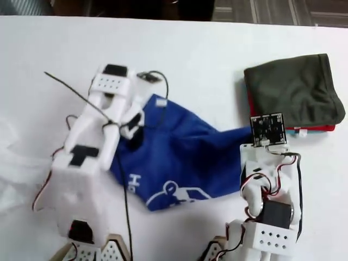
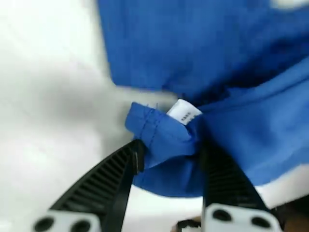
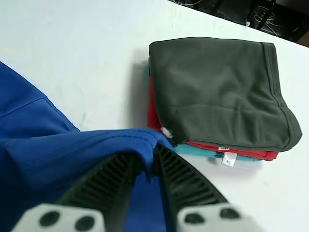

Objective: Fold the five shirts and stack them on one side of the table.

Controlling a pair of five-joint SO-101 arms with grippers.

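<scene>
Roughly L-R, blue shirt (image 1: 174, 157), ends in L tool (image 2: 171, 147), R tool (image 3: 146, 157)

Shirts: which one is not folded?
The blue shirt, lying loose mid-table; the dark green shirt, red shirt and teal shirt are folded and stacked.

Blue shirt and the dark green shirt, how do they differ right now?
The blue shirt lies spread and rumpled; the dark green shirt is folded square. The left tool and right tool each pinch the blue shirt; no tool holds the dark green shirt. The blue shirt lies on the table itself; the dark green shirt tops a pile, over a red shirt and a teal shirt. Both are shirts on the same table.
</scene>
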